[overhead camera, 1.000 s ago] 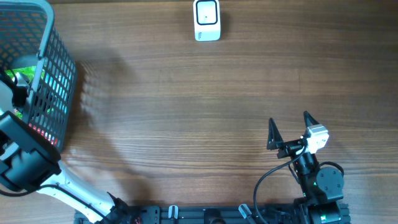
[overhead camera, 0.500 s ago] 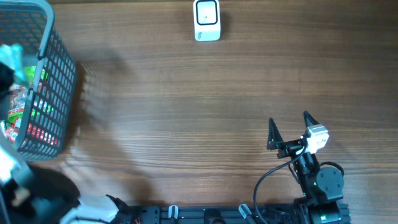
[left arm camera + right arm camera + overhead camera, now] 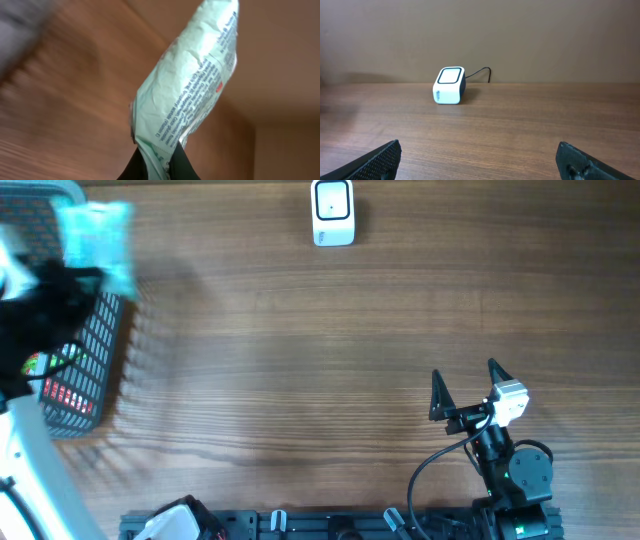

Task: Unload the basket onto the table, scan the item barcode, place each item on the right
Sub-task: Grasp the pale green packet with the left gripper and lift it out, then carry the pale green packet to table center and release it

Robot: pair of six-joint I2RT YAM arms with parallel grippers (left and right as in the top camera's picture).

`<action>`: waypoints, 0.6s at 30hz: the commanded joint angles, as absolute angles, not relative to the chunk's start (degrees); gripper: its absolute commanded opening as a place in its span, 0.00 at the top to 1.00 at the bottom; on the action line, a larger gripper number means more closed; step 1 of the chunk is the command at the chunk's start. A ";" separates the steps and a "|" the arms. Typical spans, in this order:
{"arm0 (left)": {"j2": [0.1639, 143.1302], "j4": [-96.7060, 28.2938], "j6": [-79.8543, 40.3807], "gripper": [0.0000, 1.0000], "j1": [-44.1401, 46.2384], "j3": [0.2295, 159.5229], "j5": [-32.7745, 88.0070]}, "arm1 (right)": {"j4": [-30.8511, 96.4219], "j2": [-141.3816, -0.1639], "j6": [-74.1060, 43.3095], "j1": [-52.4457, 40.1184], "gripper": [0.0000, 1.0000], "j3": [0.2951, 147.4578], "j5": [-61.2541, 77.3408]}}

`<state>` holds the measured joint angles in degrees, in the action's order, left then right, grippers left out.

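Packet [image 3: 185,100] lifted from basket [image 3: 95,355], lengthwise beyond left hand [image 3: 157,162].

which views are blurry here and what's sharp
Overhead: the packet is smeared at top left, the scanner crisp. Left wrist: packet fairly sharp, the table behind it streaked. Right wrist: sharp throughout, no glare.
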<state>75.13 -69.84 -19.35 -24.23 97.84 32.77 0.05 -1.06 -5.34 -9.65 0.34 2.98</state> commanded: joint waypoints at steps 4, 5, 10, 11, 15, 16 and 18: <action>76.84 -71.37 -15.20 0.96 -5.06 93.23 27.51 | -0.10 -1.02 -6.15 -9.41 0.00 0.30 3.44; 77.41 -71.20 -15.18 0.96 -1.69 91.31 26.83 | -0.10 -1.02 -6.15 -9.41 0.00 0.30 3.44; 80.16 -62.15 -17.47 0.96 9.39 78.98 26.68 | -0.10 -1.02 -6.17 -9.41 0.00 0.30 3.46; 80.75 -59.42 -19.18 0.96 10.96 76.23 26.70 | -0.10 -1.02 -6.15 -9.41 0.00 0.30 3.46; 84.36 -44.45 -26.46 0.96 17.67 63.44 26.68 | -0.10 -1.02 -6.17 -9.41 0.00 0.30 3.44; 85.30 -41.12 -27.70 0.96 18.96 61.19 26.65 | -0.10 -1.02 -6.17 -9.41 0.00 0.30 3.46; 88.33 -32.58 -30.83 0.96 21.78 56.29 26.63 | -0.10 -1.02 -6.17 -9.41 0.00 0.30 3.46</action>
